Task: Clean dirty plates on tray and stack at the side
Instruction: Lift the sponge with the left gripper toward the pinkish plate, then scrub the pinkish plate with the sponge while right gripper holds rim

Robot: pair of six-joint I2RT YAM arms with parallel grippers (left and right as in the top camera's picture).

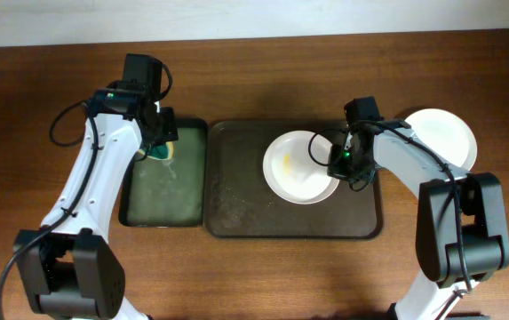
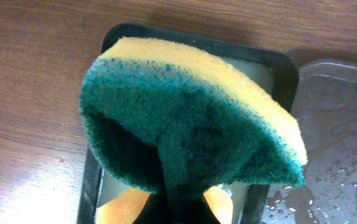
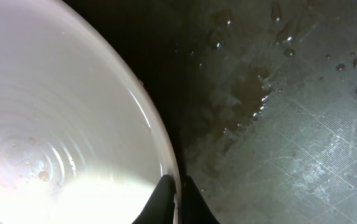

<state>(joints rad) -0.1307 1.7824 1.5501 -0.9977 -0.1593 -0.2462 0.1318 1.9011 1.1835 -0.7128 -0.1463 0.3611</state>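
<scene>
Jaws of the right gripper (image 1: 339, 162) are closed on the rim of a round shallow white plate (image 1: 294, 169). In the right wrist view the thin edge is seen pinched between them, with the plate spreading away to the left of the jaws and the wet, droplet-covered floor of the large dark brown rectangular tray (image 1: 236, 191) lying to their right and beneath. A yellowish smear (image 1: 286, 164) is visible in the middle of this plate, so it is judged not yet cleaned. Jaws of the left gripper (image 1: 159, 142) are clamped on a yellow foam sponge with a green scouring face (image 2: 190, 118), which is held above the far end of a narrower dark green tray (image 1: 161, 196). A second white plate (image 1: 443, 135) rests on the wooden desk (image 1: 254, 276) to the outer side of the right jaws, off the brown tray, and looks clean; whether more than one plate is stacked there cannot be told. The step in hand is judged to be the steadying of the dirty plate for scrubbing. For the next move the sponge would need to be carried across to the plate and its green face pressed on the smear, while the rim is gripped firmly so that the plate is not pushed along the wet tray.
</scene>
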